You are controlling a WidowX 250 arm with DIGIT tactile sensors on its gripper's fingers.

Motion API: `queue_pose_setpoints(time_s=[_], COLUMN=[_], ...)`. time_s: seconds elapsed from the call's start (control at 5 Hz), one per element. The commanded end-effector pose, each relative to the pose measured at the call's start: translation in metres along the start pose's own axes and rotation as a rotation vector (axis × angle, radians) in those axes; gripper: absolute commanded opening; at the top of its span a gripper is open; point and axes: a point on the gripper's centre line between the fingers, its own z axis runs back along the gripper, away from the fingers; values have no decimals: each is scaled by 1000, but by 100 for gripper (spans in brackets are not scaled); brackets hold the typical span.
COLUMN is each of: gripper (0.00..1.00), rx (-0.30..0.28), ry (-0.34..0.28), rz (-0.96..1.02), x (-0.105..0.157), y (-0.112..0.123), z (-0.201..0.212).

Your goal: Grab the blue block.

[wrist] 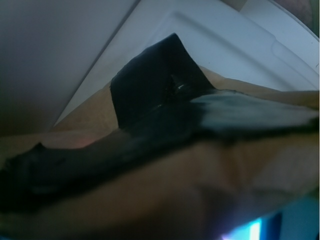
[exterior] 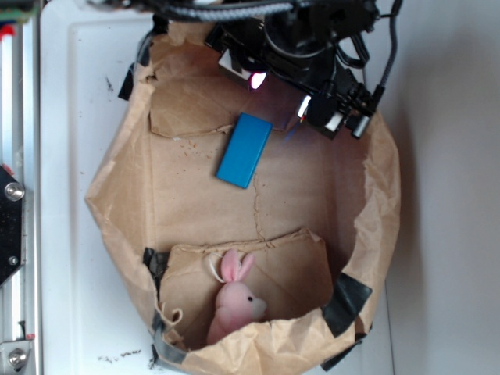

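The blue block lies flat on the brown paper floor of the opened paper bag, toward the far end and slightly tilted. In the wrist view only a blurred blue sliver of the blue block shows at the bottom right. My gripper is part of the dark arm over the bag's far rim, just right of and beyond the block, not touching it. Its fingers are lost in the black mass, so I cannot make out whether it is open or shut. The wrist view shows no fingers, but blurred paper, black tape and white table.
A pink plush bunny lies at the bag's near end behind a folded paper flap. Black tape patches hold the crumpled rim; another tape patch fills the wrist view. The bag sits on a white table, with a metal rail at left.
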Motion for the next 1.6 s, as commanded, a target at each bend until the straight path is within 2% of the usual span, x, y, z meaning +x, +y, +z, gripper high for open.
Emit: queue_pose_setpoints(time_s=[0.0,0.2,0.6,1.0,1.2,1.4], gripper=[100,100,100,100,100,100], rx=[-30,-45,-99,-112,-117,-87], ry=[-41,-40,-38,-34,-51,-78], rz=[16,11,57,30,-6,-17], x=[3,1,6,-17,-33,-39], y=[1,1,18,22,15,5], z=[3,9,45,54,51,43])
